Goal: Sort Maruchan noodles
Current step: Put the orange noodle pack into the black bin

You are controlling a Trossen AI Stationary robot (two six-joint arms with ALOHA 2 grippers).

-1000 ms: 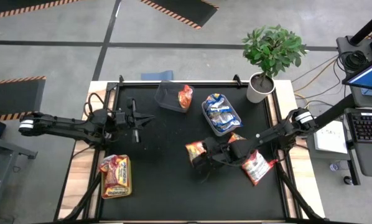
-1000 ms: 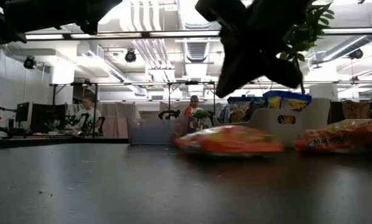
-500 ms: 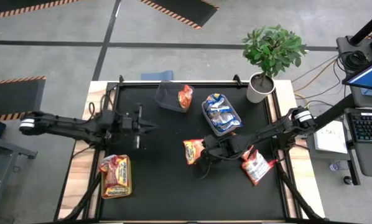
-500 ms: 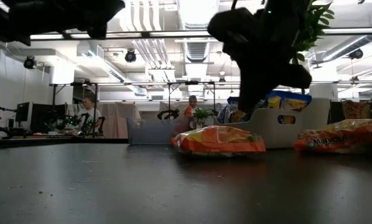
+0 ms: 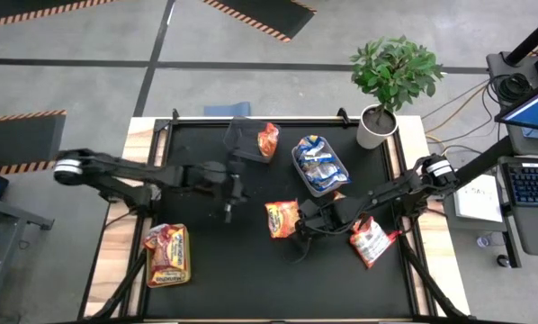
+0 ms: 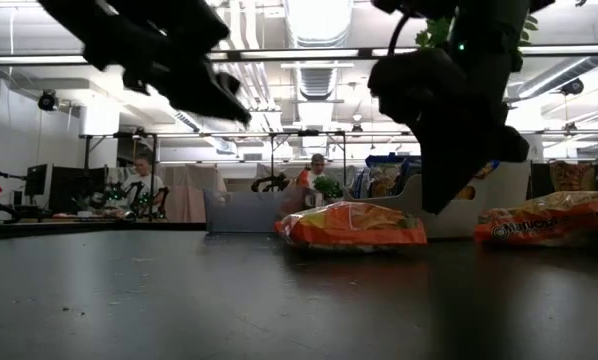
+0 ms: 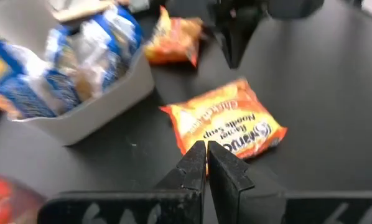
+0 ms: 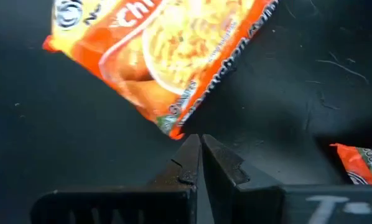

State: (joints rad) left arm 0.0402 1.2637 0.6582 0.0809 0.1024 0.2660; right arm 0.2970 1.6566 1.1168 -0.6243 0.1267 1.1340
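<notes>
On the black surface (image 5: 251,270), one orange noodle packet (image 5: 282,219) lies flat near the centre, and both arms close on it from opposite sides. The right pincer (image 5: 302,227) sits just beside the packet at its 3 o'clock, fingers pressed together and empty, tips close to the packet's corner in the right wrist view. The left pincer (image 5: 230,202) hangs at the packet's 9 o'clock, a little apart from it, fingers likewise together and holding nothing. Blue-and-yellow packets (image 5: 318,163) fill a grey bin (image 5: 296,166) at the packet's 1 o'clock. Another orange packet (image 5: 267,139) lies in a dark bin (image 5: 237,142) at 12 o'clock. Red packets (image 5: 167,253) sit in a yellow-green bin (image 5: 184,261) at 8 o'clock, and a red-and-white packet (image 5: 372,241) lies loose at 4 o'clock.
</notes>
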